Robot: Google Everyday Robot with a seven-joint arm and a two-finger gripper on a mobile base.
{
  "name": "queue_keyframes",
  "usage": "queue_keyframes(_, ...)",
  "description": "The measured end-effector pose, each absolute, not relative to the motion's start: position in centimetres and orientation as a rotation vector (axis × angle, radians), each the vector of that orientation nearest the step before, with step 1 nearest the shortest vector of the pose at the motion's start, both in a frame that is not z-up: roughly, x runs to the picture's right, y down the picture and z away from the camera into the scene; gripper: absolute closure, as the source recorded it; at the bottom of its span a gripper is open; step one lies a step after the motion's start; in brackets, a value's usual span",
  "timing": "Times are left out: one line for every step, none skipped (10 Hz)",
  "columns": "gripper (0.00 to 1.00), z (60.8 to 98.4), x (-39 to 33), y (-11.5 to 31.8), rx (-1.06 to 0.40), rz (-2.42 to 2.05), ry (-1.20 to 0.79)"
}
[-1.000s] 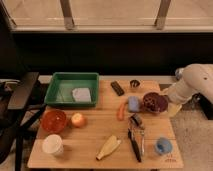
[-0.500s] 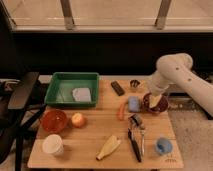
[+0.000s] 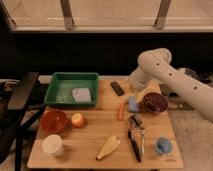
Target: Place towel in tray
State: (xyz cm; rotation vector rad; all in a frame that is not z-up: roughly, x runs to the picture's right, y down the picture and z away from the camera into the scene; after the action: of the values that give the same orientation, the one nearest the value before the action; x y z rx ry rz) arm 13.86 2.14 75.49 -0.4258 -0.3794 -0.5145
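A green tray [image 3: 59,84] sits at the back left of the wooden table [image 3: 95,135]. A light grey towel [image 3: 81,94] lies inside the tray, towards its right side. My white arm reaches in from the right, and its gripper [image 3: 135,84] hangs above the table's back right part, between a black bar [image 3: 117,88] and a dark red bowl [image 3: 155,102]. The gripper is well to the right of the tray and holds nothing that I can see.
A blue sponge [image 3: 133,104] and a carrot [image 3: 121,111] lie below the gripper. An orange bowl [image 3: 54,120], a round fruit [image 3: 77,120], a white cup [image 3: 52,145], a banana [image 3: 109,147], utensils [image 3: 136,137] and a blue cup [image 3: 163,146] lie nearer. A dark chair [image 3: 17,100] stands left.
My arm has swung in from the table's right edge towards the left and now reaches over the back right of the table. The towel and tray have not moved.
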Motion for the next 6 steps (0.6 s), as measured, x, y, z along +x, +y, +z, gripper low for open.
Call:
queue_keyframes(0.27,75.5,13.6,2.1,-0.426,-0.516,-0.383)
queue_keyframes(0.27,75.5,13.9,2.2,-0.426,-0.513,-0.379)
queue_keyframes(0.27,75.5,13.9,2.3,-0.429,-0.516,-0.377)
queue_keyframes(0.27,75.6,13.8,2.3,-0.434,-0.526,-0.372)
queue_keyframes(0.27,76.0,13.6,1.8,-0.423,-0.580,-0.369)
queue_keyframes(0.27,76.4,12.7,1.0,-0.408,-0.636,-0.378)
